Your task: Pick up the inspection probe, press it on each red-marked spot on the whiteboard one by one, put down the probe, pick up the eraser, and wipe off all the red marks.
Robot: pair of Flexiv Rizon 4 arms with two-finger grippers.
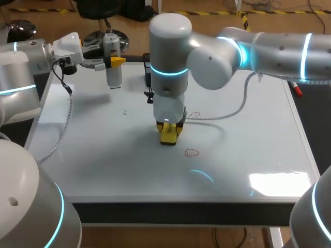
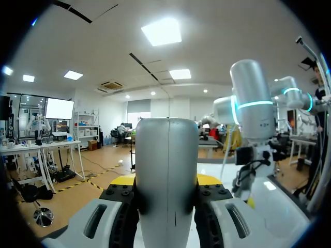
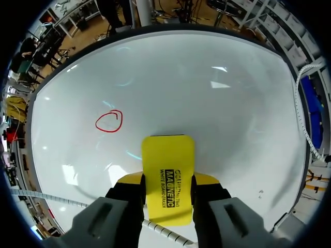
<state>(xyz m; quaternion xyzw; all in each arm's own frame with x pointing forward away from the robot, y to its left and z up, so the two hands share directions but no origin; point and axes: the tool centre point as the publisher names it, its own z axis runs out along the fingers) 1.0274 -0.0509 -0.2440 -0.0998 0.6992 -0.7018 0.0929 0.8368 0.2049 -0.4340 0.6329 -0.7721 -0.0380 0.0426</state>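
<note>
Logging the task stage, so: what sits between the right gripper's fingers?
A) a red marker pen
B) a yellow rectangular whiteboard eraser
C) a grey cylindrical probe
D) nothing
B: the right gripper clamps the yellow rectangular whiteboard eraser from both sides with its fingers; the grey cylindrical probe is in the left gripper.

We find the whiteboard (image 1: 103,160) brightly and evenly lit from above, with a hard white glare patch near its front right corner and smaller glints scattered over it in the right wrist view. Soft grey shadow pools under the right arm (image 1: 207,57) at mid-board. Its cyan ring light mirrors as a faint arc toward the front edge.
</note>
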